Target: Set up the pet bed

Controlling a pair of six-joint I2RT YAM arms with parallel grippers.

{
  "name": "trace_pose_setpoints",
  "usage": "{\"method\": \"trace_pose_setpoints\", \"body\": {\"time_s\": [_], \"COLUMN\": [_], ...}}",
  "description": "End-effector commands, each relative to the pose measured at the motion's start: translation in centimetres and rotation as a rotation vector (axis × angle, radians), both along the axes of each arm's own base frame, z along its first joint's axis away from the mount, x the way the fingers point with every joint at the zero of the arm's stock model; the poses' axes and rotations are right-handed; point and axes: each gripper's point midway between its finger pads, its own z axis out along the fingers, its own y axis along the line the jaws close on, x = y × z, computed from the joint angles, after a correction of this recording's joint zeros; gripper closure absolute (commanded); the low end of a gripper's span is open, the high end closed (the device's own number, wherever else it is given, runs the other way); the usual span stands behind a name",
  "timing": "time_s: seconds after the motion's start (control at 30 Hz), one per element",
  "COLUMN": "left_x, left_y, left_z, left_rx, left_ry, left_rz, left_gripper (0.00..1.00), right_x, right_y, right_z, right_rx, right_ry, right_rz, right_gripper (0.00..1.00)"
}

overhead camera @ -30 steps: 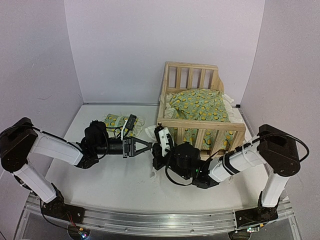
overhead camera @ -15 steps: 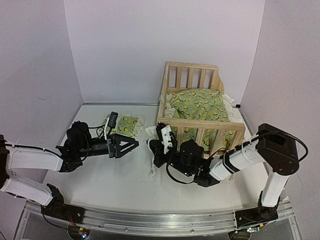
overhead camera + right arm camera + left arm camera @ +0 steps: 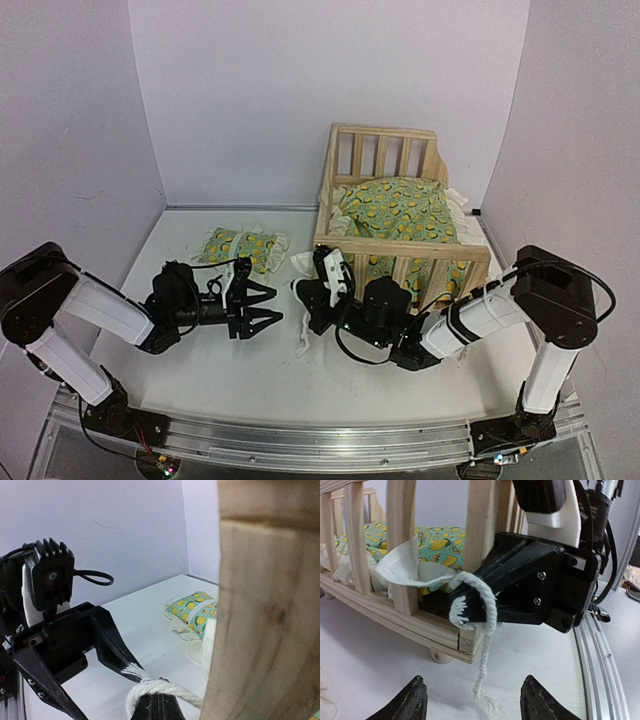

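Note:
The pet bed (image 3: pixel 372 246) is a pale pine slatted frame at the right, with a green-yellow lemon-print cushion (image 3: pixel 402 210) inside it. Its small matching pillow (image 3: pixel 243 247) lies flat on the table to the left of the frame. My right gripper (image 3: pixel 301 291) is at the frame's near left corner post (image 3: pixel 481 525), shut on a white twisted cord (image 3: pixel 484 645) that comes from the cushion's cream ruffle (image 3: pixel 405 570) and dangles to the table. My left gripper (image 3: pixel 277 305) faces it from the left, open and empty, its fingertips (image 3: pixel 415 700) still short of the cord.
Lilac walls close in the table at the back and on both sides. The metal rail (image 3: pixel 300 440) with both arm bases runs along the near edge. The pillow (image 3: pixel 192 611) lies just behind my left arm.
My left gripper has opened, drawn back to the left away from the right gripper, then come forward again and rolled. The right gripper stays shut on the cord and has barely shifted.

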Motion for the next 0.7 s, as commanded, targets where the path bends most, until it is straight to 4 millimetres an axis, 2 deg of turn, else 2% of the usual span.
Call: {"method": "trace_pose_setpoints", "body": {"time_s": [0.0,0.17,0.23,0.37,0.43,0.67], "left_x": [1.3,2.3,2.5,3.1,2.6,1.6], "left_y": [-1.2,-2.8,-2.8,-2.4,-2.4,-2.6], "left_z": [2.4,1.2,1.4,1.8,2.5,4.0], "left_rx": [-0.05,-0.068,-0.088,-0.103,-0.114,-0.131], "left_ry": [-0.262,-0.207,-0.199,-0.189,-0.182,-0.216], "left_rz": [-0.139,-0.298,-0.344,-0.398,-0.445,-0.5], "left_gripper": [0.38,0.59,0.62,0.56,0.53,0.53], "right_x": [1.0,1.1,1.2,1.2,1.1,1.2], "right_y": [-0.9,-0.7,-0.7,-0.9,-1.0,-1.1], "right_z": [3.2,3.3,3.3,3.3,3.3,3.6], "right_rx": [0.085,0.078,0.075,0.075,0.073,0.072], "right_ry": [-0.026,-0.022,-0.021,-0.016,-0.016,-0.024], "right_rz": [-0.012,-0.005,-0.01,-0.012,-0.012,-0.009], "right_gripper": [1.0,1.0,1.0,1.0,1.0,1.0]}}
